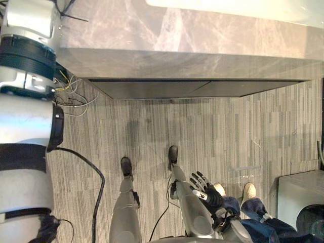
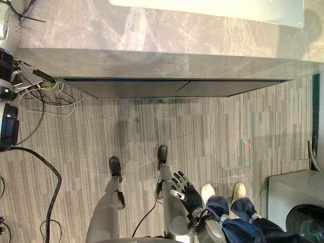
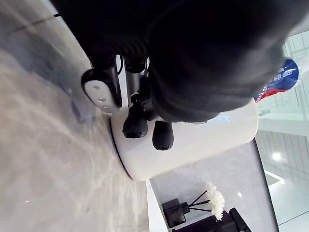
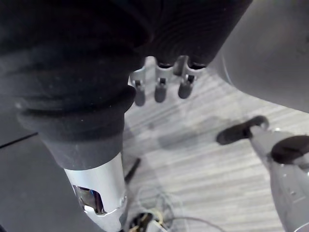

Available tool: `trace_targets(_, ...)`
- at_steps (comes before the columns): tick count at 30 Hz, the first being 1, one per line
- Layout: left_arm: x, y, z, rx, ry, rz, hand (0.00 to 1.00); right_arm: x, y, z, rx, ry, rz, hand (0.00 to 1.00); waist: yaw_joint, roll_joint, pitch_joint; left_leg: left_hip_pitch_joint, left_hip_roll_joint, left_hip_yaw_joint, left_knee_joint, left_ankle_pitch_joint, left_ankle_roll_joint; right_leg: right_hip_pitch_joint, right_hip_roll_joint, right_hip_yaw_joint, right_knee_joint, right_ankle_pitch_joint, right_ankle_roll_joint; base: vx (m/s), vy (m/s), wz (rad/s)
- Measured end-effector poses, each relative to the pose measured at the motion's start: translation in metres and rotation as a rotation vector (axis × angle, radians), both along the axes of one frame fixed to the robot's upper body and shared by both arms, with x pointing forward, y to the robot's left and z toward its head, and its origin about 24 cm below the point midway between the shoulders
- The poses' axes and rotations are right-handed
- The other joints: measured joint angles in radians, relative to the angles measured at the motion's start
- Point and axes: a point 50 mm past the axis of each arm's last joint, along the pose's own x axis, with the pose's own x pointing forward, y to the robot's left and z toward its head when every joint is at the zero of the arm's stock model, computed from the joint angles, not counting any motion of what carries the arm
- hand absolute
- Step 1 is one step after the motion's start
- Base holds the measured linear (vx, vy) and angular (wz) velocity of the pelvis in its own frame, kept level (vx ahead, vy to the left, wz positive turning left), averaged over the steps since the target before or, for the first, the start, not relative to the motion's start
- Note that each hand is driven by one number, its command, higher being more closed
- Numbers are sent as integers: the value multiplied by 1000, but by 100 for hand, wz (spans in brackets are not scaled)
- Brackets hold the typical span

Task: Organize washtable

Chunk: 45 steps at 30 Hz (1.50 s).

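One long grey marble washtable [image 1: 177,35] runs across in front of the robot, with one white basin [image 3: 193,150] sitting on it. One person stands close by, two pale shoes [image 1: 248,191] on the striped floor [image 1: 202,131]. The left hand [image 3: 135,126] is at a white mug to the left of the basin, fingers curled. The right hand [image 1: 205,190] hangs low near the floor, fingers straight and empty. Past the basin are one dark bottle [image 3: 175,212] with sticks and a white flower, and one blue-and-red tube [image 3: 282,79].
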Motion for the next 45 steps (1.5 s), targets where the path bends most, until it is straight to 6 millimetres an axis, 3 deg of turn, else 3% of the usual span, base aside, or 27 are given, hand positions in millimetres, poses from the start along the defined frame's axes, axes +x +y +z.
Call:
trace_targets(6, -6, -2, 13, -6, -32, -4, 100, 1, -10, 1, -22, -7, -29, 0, 4, 14, 3, -65, 6, 17, 87, -41, 5, -38, -2, 24, 0, 20, -8, -12, 2, -10)
trace_targets(9, -4, -8, 11, -5, -23, -19, 100, -12, -16, 3, -9, 6, -69, 0, 10, 41, 1, -98, 23, 18, 146, -73, 4, -44, 1, 26, 0, 26, -6, -10, 4, -6)
trace_targets(18, -4, -11, 12, -12, -30, -37, 100, -31, -25, 1, -13, 52, -134, 0, 17, 72, -13, -202, 89, 27, 329, -164, -9, -73, 44, 28, 0, 26, -6, -1, -27, -12)
trace_targets(24, -4, -24, 13, -46, -40, -97, 100, -29, -28, 7, -14, 24, -147, 0, 22, 76, -15, -215, 106, 30, 369, -186, -10, -70, 57, 30, 0, 31, 0, 10, -16, -6)
trace_targets(26, 3, -31, 2, -82, -16, -137, 100, -29, -29, 7, -17, 24, -155, 0, 38, 76, -15, -196, 106, 32, 369, -186, -10, -52, 56, 30, 0, 32, 1, 17, -4, -1)
trace_targets(28, 13, -31, -22, -114, 34, -162, 100, -28, -28, 8, -11, 20, -153, 0, 41, 84, -20, -160, 105, 31, 360, -186, -10, -19, 56, 27, 0, 32, 1, 33, -6, 2)
trace_targets(31, 28, -34, -77, -137, 139, -199, 100, -28, -26, 3, -11, 40, -149, 0, 41, 107, -58, -103, 90, 27, 333, -185, -8, 26, 51, 25, 0, 32, 1, 27, 3, 5)
trace_targets(33, 35, -46, -133, -171, 248, -254, 100, -24, -26, -8, -23, 75, -144, 0, 41, 127, -87, -40, 76, 17, 299, -175, -2, 79, 42, 20, 0, 31, 1, 16, 9, 14)
trace_targets(34, 34, -50, -148, -188, 273, -277, 100, -22, -24, -9, -29, 79, -139, 0, 41, 131, -92, -21, 69, 15, 287, -170, 0, 95, 38, 18, -1, 29, 3, -1, 5, 21)
trace_targets(36, 19, -67, -203, -259, 346, -393, 100, -7, -18, -7, -33, 56, -135, 0, 43, 134, -128, 33, 47, 5, 241, -153, 4, 141, 21, 1, -1, 3, 23, -14, -22, 27)
trace_targets(37, 13, -69, -216, -279, 362, -418, 100, -2, -16, -5, -29, 44, -140, 0, 44, 136, -132, 47, 40, 1, 235, -152, 4, 155, 16, -4, -1, -7, 26, -29, -21, 30)
trace_targets(38, -4, -68, -249, -334, 411, -457, 100, 7, -13, -2, -16, 20, -146, 0, 51, 149, -152, 76, 34, -8, 218, -148, 2, 183, 15, -9, -1, -13, 27, -24, -7, 19)
trace_targets(40, -26, -62, -287, -400, 483, -471, 100, 9, -13, 0, -7, 11, -165, 0, 78, 162, -181, 124, 30, -13, 193, -142, -1, 220, 15, -15, -1, -24, 27, -5, -11, 12)
trace_targets(41, -34, -59, -297, -419, 501, -474, 100, 9, -14, -1, -7, 13, -169, 0, 86, 165, -191, 139, 29, -15, 181, -138, -3, 232, 14, -20, -1, -29, 29, 28, -26, 22)
trace_targets(42, -58, -51, -321, -497, 549, -492, 100, 7, -18, -3, -12, 27, -189, 0, 102, 175, -224, 181, 26, -30, 151, -130, -7, 270, 14, -35, -1, -46, 29, 36, -25, 26)
trace_targets(45, -89, -37, -354, -622, 607, -475, 100, 5, -25, -7, -22, 46, -226, 0, 122, 183, -271, 253, 21, -60, 117, -121, -11, 341, 12, -71, -1, -68, 32, 69, -17, 31)
